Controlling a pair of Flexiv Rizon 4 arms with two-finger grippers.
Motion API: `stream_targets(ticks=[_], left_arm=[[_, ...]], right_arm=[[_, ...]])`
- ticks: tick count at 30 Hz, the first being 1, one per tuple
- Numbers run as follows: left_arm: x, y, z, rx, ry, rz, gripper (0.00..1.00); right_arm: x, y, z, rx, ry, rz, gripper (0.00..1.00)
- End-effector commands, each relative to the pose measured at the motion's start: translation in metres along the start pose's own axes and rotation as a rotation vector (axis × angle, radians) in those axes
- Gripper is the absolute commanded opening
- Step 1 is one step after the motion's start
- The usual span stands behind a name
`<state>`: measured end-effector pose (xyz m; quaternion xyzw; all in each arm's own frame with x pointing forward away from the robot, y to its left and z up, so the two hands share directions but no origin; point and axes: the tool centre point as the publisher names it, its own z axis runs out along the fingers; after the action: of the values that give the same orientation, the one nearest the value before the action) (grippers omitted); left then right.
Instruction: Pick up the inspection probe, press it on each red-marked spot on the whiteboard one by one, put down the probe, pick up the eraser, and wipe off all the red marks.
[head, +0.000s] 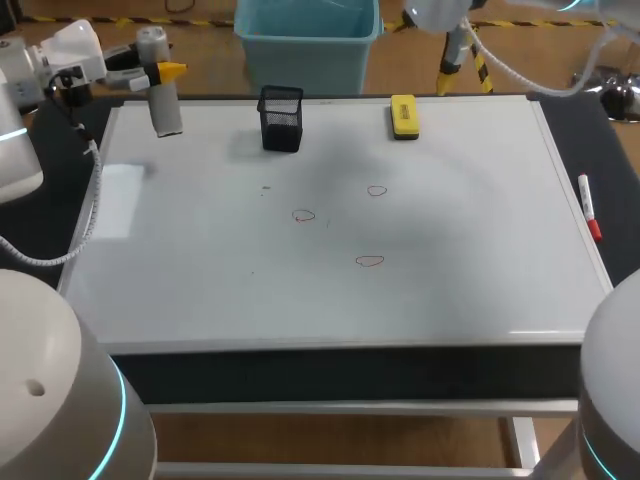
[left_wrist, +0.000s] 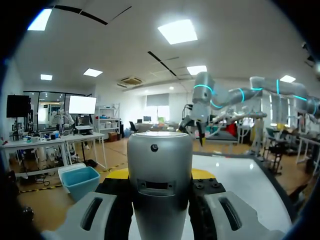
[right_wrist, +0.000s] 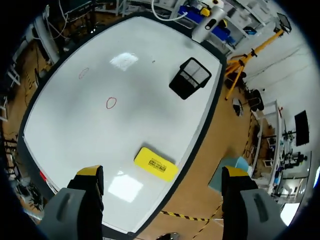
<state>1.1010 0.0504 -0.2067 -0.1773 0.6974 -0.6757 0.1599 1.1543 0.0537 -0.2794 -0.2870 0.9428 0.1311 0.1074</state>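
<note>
Inspection probe (left_wrist: 160, 190): a grey cylinder standing upright just before the left wrist camera, clamped from both sides between the fingers (left_wrist: 82, 222) of the left jaws. The grip is level, which sets the probe's lower end pointing down at the whiteboard (head: 200, 290).

Seen from above, the probe is over the board's far left corner. It is well apart from the left red mark (head: 304, 215), the far red mark (head: 376, 190) and the near red mark (head: 370, 262). Its lower end does not touch the board. No mark has the probe on it, so the pressing step is judged not yet begun. The left mark is probably the handiest first target.

The right jaws stand wide open and hold nothing, poised high over the board's far right part. The yellow eraser (right_wrist: 156, 163) lies flat on the board below, between the spread yellow-tipped fingers (right_wrist: 90, 175). This placing suits the later wiping step.

A black mesh holder (head: 281, 118) stands on the board's far edge between probe and eraser, and is likely the probe's resting place. A red marker (head: 590, 210) lies along the board's right edge, clear of the working area. The whole rests on a dark surface (head: 45, 200).
</note>
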Motion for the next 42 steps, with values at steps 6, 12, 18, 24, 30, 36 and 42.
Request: stream_targets(ticks=[6, 12, 18, 24, 30, 36, 42], left_arm=[[0.001, -0.001, 0.0, 0.001, -0.003, 0.001, 0.0], [0.001, -0.001, 0.0, 0.001, -0.003, 0.001, 0.0], [0.001, -0.001, 0.0, 0.001, -0.003, 0.001, 0.0], [0.001, -0.001, 0.0, 0.001, -0.003, 0.001, 0.0], [0.001, -0.001, 0.0, 0.001, -0.003, 0.001, 0.0], [0.001, -0.001, 0.0, 0.001, -0.003, 0.001, 0.0], [0.001, -0.001, 0.0, 0.001, -0.003, 0.001, 0.0]], right_arm=[[-0.002, -0.005, 0.025, 0.006, 0.151, -0.407, 1.0], [0.005, -0.008, 0.035, 0.014, 0.236, -0.593, 1.0], [0.011, -0.012, 0.047, -0.018, 0.243, -0.773, 1.0], [0.011, -0.017, 0.059, -0.062, 0.208, -0.896, 1.0], [0.006, -0.019, 0.071, -0.017, 0.241, -0.879, 1.0], [0.006, -0.019, 0.071, -0.017, 0.241, -0.879, 1.0], [0.006, -0.019, 0.071, -0.017, 0.241, -0.879, 1.0]])
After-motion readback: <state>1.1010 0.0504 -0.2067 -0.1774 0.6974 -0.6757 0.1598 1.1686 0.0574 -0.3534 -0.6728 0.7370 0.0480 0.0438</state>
